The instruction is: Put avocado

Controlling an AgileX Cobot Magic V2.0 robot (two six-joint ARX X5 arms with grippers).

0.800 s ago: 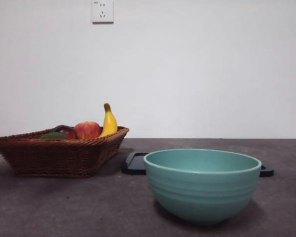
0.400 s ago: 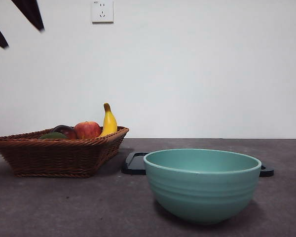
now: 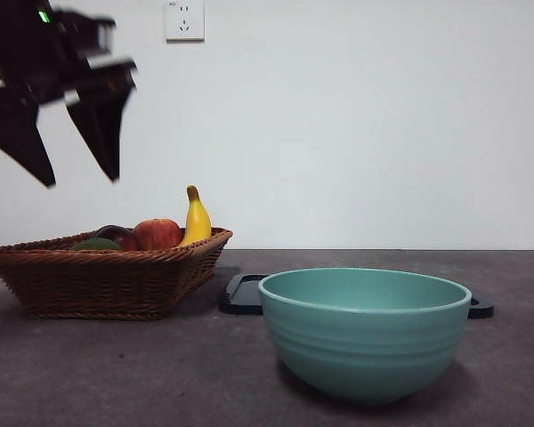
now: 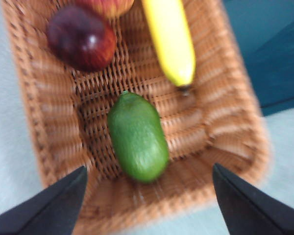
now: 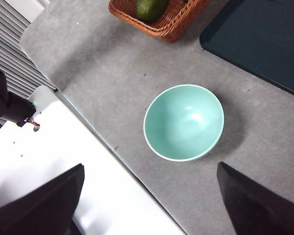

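Note:
The green avocado lies in the wicker basket, close to one end; in the front view only its top peeks over the basket rim. My left gripper hangs open in the air above the basket's left part, with the avocado between and beyond its jaws in the left wrist view. My right gripper is open and high above the table, looking down on the teal bowl. The avocado also shows at the edge of the right wrist view.
In the basket also lie a dark red-purple fruit, a red apple and a banana. The teal bowl stands at the front right. A dark tray lies behind the bowl.
The left arm has come down from the top left corner and now hangs large over the basket. The fruit, basket and bowl have not moved.

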